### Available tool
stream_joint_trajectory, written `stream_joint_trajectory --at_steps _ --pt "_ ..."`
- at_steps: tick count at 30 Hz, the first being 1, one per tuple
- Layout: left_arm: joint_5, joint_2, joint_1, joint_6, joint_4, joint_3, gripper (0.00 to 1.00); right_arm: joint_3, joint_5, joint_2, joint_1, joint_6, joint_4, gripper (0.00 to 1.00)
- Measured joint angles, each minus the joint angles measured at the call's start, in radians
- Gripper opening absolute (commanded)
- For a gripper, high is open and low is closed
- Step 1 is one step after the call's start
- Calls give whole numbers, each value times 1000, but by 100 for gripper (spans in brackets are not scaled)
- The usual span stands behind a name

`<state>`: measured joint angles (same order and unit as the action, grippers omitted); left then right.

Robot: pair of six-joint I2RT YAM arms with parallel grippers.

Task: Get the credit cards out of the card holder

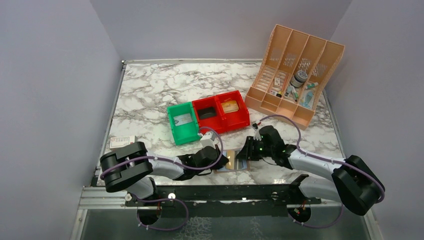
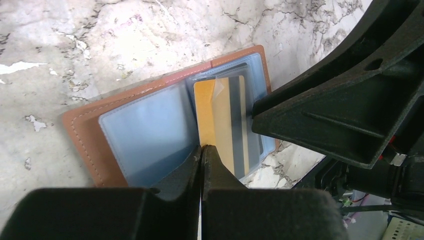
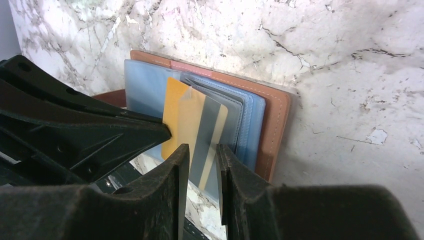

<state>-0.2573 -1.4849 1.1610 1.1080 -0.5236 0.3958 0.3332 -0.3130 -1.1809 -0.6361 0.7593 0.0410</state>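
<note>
The card holder (image 2: 82, 125) lies open on the worktop (image 2: 125, 40) between the arms, with the yellow card (image 2: 210, 110) only half under its clear pocket. The left end effector (image 2: 201, 150) is pressed together at the card's edge, but I can't tell if it's actually gripping it. The right end effector (image 3: 200, 155) sits slightly spread on the holder, I'd guess to pin it.

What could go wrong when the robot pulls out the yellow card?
The left gripper is shut right at the edge of the yellow card; I can't tell if it truly holds it, so it might slip off. The right gripper has its fingers apart, not clamping the card holder, so the holder may slide along with the card.
</note>
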Motion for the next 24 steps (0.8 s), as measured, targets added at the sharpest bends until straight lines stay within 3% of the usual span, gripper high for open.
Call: stream_joint_trajectory --at_steps 9,17,24 --pt "-8 1 0 8 -5 -7 0 42 -2 2 0 -47 -87 28" --pt "-9 0 0 17 -13 -14 1 42 -92 -16 0 -79 -82 28" --pt "-10 -2 0 18 -13 -17 26 46 -88 -73 0 -63 -41 28"
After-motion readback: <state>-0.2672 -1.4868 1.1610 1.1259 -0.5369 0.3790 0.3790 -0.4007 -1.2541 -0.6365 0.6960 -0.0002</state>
